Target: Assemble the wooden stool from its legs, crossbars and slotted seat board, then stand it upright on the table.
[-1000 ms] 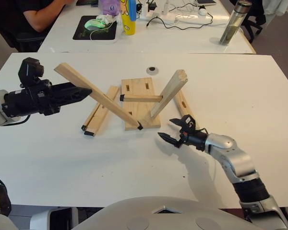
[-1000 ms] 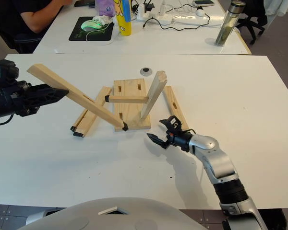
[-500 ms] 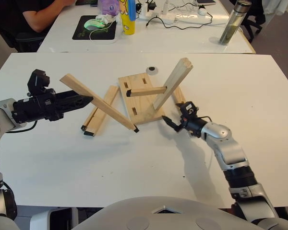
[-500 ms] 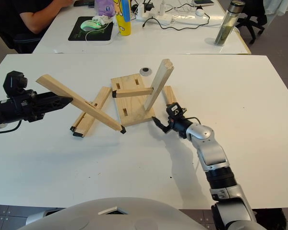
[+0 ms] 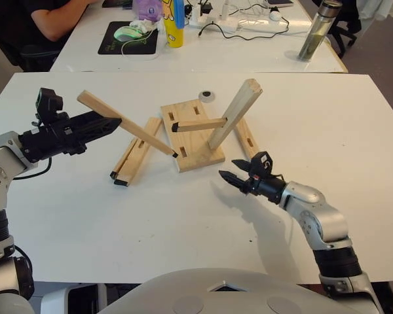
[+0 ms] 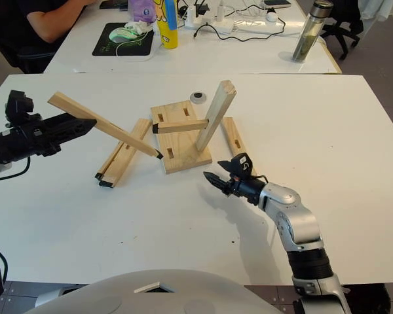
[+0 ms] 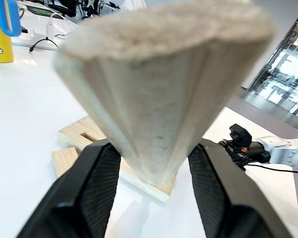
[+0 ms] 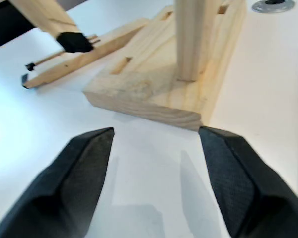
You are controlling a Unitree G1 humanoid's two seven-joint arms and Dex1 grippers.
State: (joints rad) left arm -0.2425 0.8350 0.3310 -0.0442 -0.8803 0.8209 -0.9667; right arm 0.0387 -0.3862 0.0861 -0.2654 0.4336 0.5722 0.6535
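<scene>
The board [image 5: 198,149] lies mid-table, one leg [image 5: 236,112] standing in it. The left gripper [image 5: 110,124] pinches a second leg [image 5: 136,129], tilted, tip at the board's edge; it likely needs uprighting above the board. The right gripper [image 5: 230,178], spread near the corner, could steady the board.

My head's two eyes look forward and down over the worktop [image 5: 150,222], sharing one scene. My left wrist camera sits close behind my left fingers [image 7: 92,188], sighting along the stool leg [image 7: 164,99]. My right wrist camera skims low past my right fingers [image 8: 84,168] toward the seat board [image 8: 149,94], common to all views.
</scene>
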